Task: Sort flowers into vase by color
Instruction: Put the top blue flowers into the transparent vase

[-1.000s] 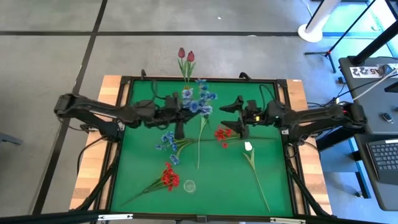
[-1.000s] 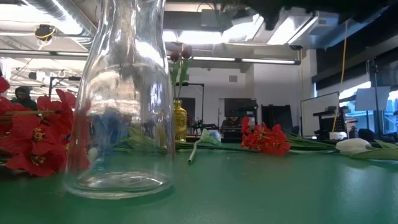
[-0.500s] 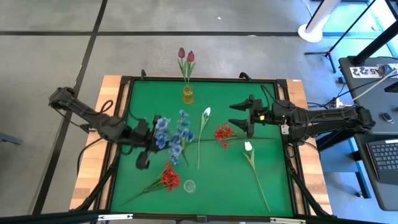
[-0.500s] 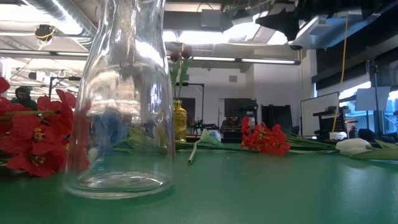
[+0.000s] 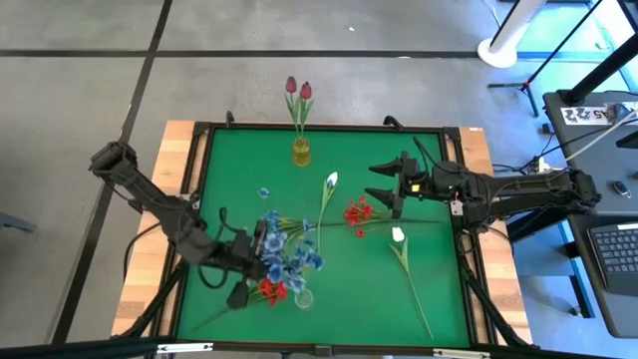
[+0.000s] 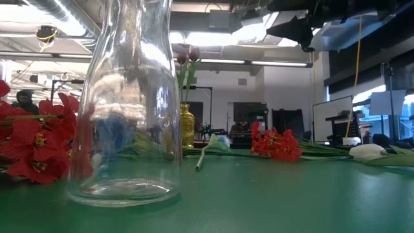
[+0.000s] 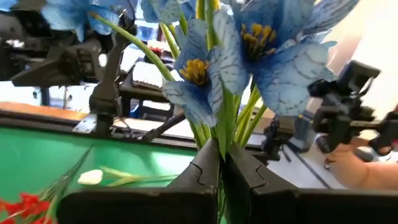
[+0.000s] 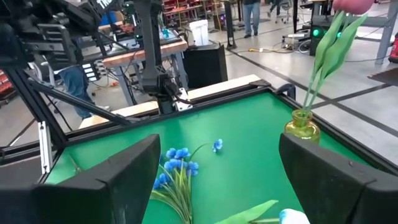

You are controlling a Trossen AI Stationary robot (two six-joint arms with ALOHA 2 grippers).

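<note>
Blue flowers (image 5: 287, 255), clamped in the left pincer (image 5: 261, 253), have swung from the far edge down over the clear vase (image 5: 303, 298) near the front edge, ready to drop in. Right pincer (image 5: 384, 186) hangs open over mid-surface.

Light is even and bright from above, with ceiling strip lights showing in the low view and only faint, soft shadows on the green table (image 5: 429, 269). In that low view the clear glass vase (image 6: 129, 103) sits very close, catches pale reflections and bends what lies behind it. The left wrist view is washed out toward its bright side, and the blue flowers (image 7: 249, 56) just beyond the left gripper (image 7: 222, 168) are soft and oversized.
</note>
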